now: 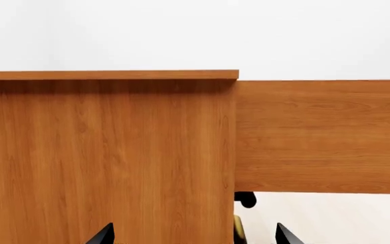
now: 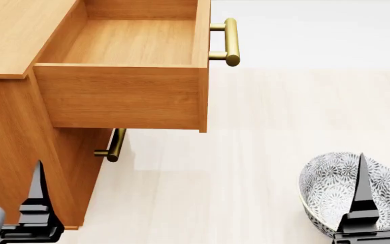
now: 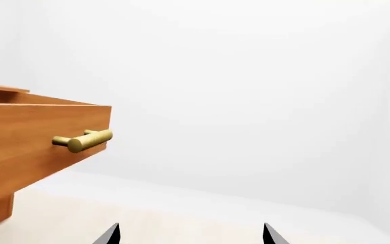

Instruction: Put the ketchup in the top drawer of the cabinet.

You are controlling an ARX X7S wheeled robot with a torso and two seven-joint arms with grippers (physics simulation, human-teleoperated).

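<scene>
Head view: cabinet (image 2: 8, 137) sits at 9–10 o'clock, top drawer (image 2: 130, 86) pulled fully out toward 3 o'clock, inside bare wood. Its brass handle (image 2: 229, 41) sticks out at 1 o'clock. Lower drawer handle (image 2: 114, 146) shows under the open drawer, that drawer closed. Bowl (image 2: 334, 190), grey-patterned, on the pale floor (image 2: 249, 152) at 4–5 o'clock, well apart from the cabinet.

Ketchup: not visible in any view, cannot tell where it is.

Left gripper (image 1: 193, 235) low at 7 o'clock in head view, facing the cabinet side panel; fingers (image 1: 102, 234) spread apart, nothing between them. Drawer side (image 1: 324, 134) juts past the cabinet edge in the left wrist view.

Right gripper (image 3: 191, 235) at 5 o'clock in head view, one finger (image 2: 362, 190) overlapping the bowl; cannot tell if touching. Fingertips apart, holding nothing. The right wrist view shows the drawer front with its handle, white wall behind.
</scene>
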